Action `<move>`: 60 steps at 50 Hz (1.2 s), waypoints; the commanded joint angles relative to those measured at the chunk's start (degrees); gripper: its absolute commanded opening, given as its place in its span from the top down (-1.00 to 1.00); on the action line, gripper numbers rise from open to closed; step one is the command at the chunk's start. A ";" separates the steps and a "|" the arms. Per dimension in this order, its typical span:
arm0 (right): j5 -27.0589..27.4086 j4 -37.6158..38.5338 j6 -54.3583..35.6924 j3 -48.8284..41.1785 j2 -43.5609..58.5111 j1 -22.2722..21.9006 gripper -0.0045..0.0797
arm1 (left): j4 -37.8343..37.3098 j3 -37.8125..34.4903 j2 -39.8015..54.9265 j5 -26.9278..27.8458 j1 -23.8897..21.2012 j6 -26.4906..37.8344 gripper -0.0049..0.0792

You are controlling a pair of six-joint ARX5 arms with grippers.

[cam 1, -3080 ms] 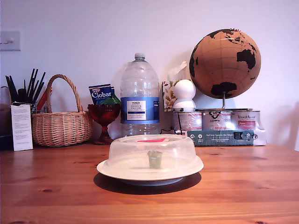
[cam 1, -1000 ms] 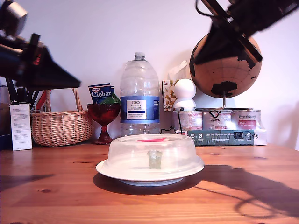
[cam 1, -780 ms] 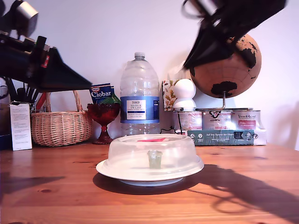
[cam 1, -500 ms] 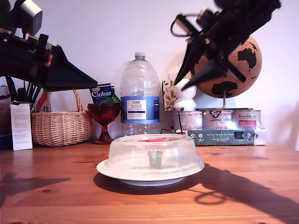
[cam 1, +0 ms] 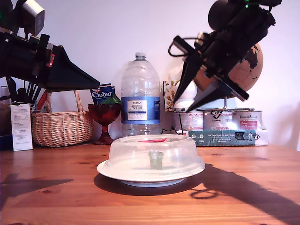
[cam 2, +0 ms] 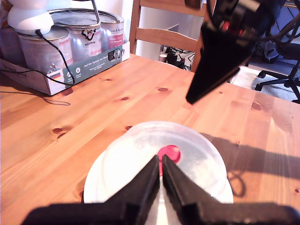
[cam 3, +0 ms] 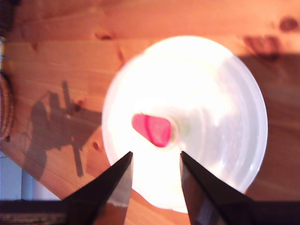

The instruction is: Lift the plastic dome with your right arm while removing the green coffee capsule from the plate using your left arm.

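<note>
Green coffee capsule (cam 1: 155, 160) upright at the middle of the plate (cam 1: 193, 169), shut in under the plastic dome (cam 1: 126, 157), red tab (cam 1: 152, 140) on top, all on the wooden bench (cam 1: 243, 187). First claw (cam 2: 161, 166), fingers pressed together, high at the exterior view's left. Second claw (cam 3: 154, 160), fingers spread apart and empty, above the dome toward the exterior view's right, touching nothing.

My first gripper (cam 1: 96, 87), a black cone-shaped pair of fingers, is raised at the exterior view's left. It points down towards that view's right, with the fingers pressed nearly together. My second gripper (cam 1: 181, 108), two long pointed black fingers, hangs high at the exterior view's right. It is angled down towards that view's left, with the fingers spread apart.
</note>
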 commanded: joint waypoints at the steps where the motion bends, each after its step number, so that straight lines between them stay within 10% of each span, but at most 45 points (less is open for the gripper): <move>1: -0.68 -0.39 1.05 0.48 1.57 0.96 0.21 | 0.42 -0.13 0.66 0.24 -0.20 0.24 0.93; 60: 2.05 -2.69 1.55 6.16 13.27 3.17 0.18 | 0.50 -0.13 0.66 0.24 -0.83 0.26 0.93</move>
